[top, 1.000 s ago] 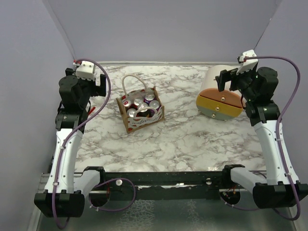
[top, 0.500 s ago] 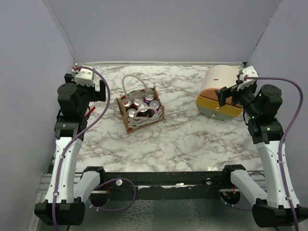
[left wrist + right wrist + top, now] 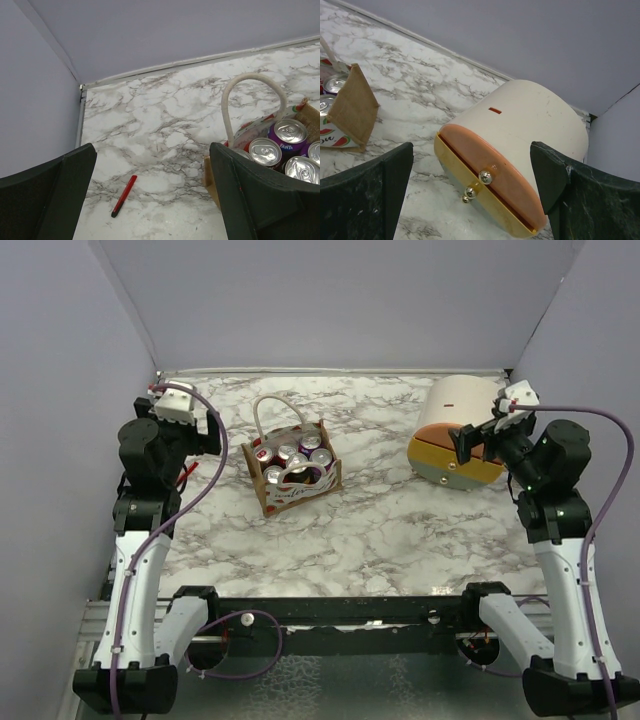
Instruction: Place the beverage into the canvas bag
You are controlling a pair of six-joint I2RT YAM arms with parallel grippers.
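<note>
Both arms have shifted over the last second. The right arm has moved toward the front of the table, and the left arm has moved only slightly. The bag and its contents have not moved.

1. Marble table (image 3: 400, 530): walled enclosure on three sides.
2. Left gripper (image 3: 205, 430): raised at the left edge of the table, fingers spread wide, nothing between them. In the wrist view, the left gripper (image 3: 151, 150) frames the red pen on the marble, with the bag just beside its right finger.
3. Right gripper (image 3: 470, 440): raised at the right side, fingers likewise spread wide and empty. In the wrist view, the right gripper (image 3: 471, 150) looks onto the domed container.
4. Domed container (image 3: 455, 455): peach and yellow, standing upright at the right rear, well apart from the bag.
5. Canvas bag (image 3: 290, 495): upright left of centre, one white rope handle (image 3: 250, 80) standing up.
6. Beverage cans (image 3: 297, 458): several standing upright inside the canvas bag, tops showing, one purple.
7. Red pen (image 3: 124, 195): lying on the marble near the left wall, apart from the bag.
</note>
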